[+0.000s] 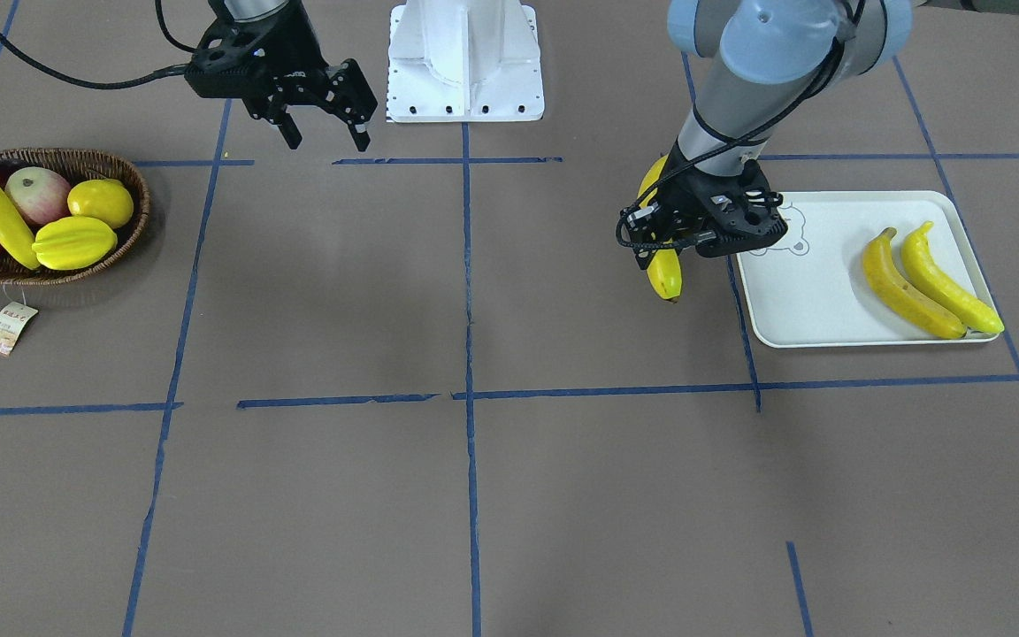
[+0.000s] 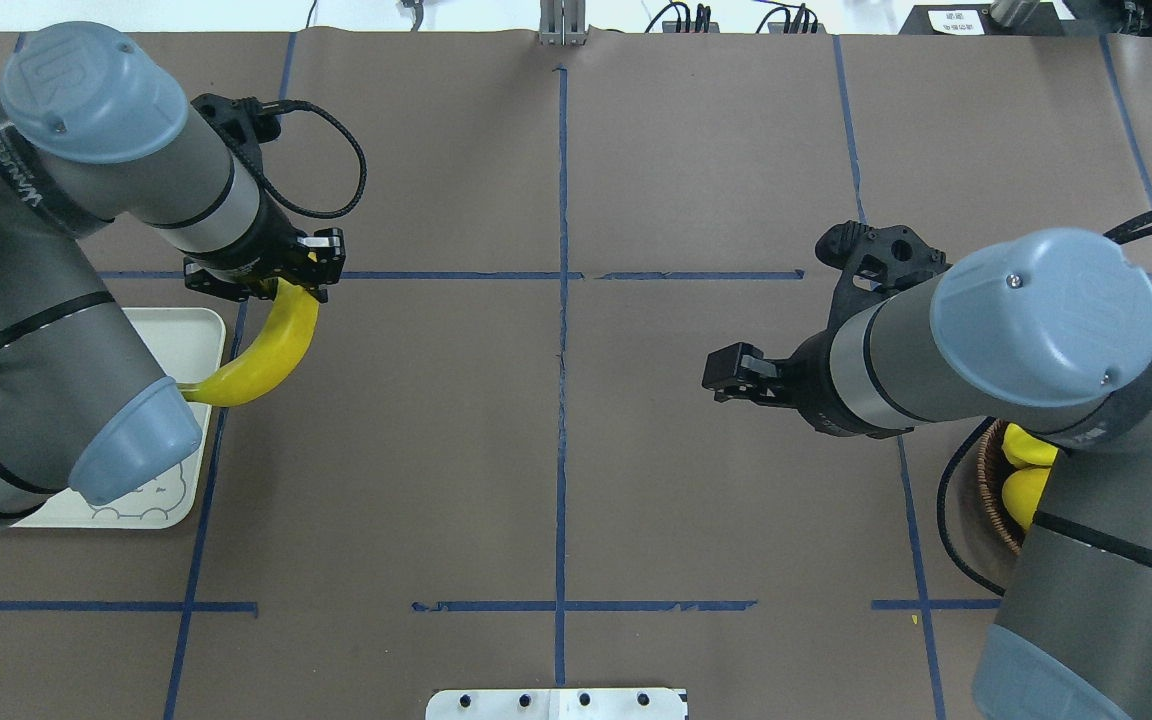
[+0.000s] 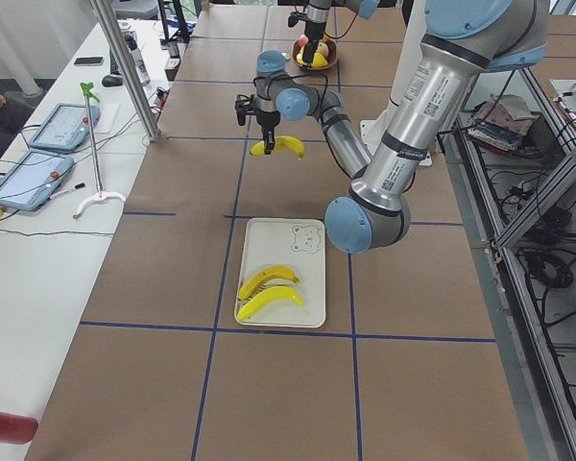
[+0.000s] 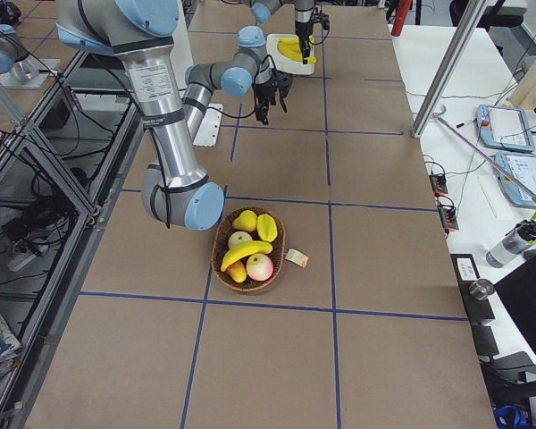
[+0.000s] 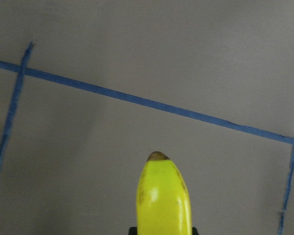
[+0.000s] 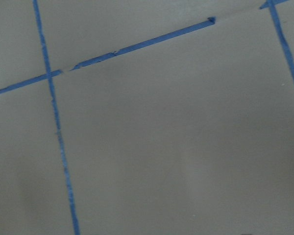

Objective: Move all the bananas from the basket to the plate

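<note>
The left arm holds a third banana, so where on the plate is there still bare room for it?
The plate is bare on the half nearest the left gripper: from the bear drawing in its corner across to the two bananas. The far side is crowded, where those bananas lie side by side near the rim.

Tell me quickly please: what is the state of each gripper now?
Left gripper: closed on a long curved glossy yellow banana.
Right gripper: open, holding nothing.
</note>
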Available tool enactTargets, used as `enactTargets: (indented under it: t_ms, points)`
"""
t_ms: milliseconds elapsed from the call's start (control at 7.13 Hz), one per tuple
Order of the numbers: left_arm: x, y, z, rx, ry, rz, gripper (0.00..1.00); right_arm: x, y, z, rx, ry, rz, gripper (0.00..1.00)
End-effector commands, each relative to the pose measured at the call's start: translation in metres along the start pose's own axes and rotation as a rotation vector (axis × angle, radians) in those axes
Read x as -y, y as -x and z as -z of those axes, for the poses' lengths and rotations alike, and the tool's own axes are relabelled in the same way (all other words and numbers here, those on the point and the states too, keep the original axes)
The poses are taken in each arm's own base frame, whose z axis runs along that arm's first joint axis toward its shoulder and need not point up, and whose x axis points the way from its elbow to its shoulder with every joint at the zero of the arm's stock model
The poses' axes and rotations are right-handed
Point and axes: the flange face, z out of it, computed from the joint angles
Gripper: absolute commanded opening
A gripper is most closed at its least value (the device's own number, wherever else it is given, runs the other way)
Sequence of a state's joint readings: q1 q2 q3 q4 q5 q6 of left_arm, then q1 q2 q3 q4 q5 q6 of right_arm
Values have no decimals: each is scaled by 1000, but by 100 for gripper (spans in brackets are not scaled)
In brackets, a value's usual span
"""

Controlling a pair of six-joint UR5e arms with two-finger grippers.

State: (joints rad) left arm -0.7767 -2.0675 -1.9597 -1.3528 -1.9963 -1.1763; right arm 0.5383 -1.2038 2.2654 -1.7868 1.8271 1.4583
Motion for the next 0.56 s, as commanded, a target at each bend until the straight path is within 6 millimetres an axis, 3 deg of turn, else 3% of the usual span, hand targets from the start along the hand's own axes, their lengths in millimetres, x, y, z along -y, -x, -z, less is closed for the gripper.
enactTargets:
  t_ms: [0,140,421]
  points:
    - [-9,45,4,150,49,-31,0,18,-21,0,-131,14,122,100]
    - [-10,69,2,168,48,72,0,27,-27,2,-139,3,128,100]
    - [3,82,8,146,-17,378,0,27,-27,2,-138,4,129,100]
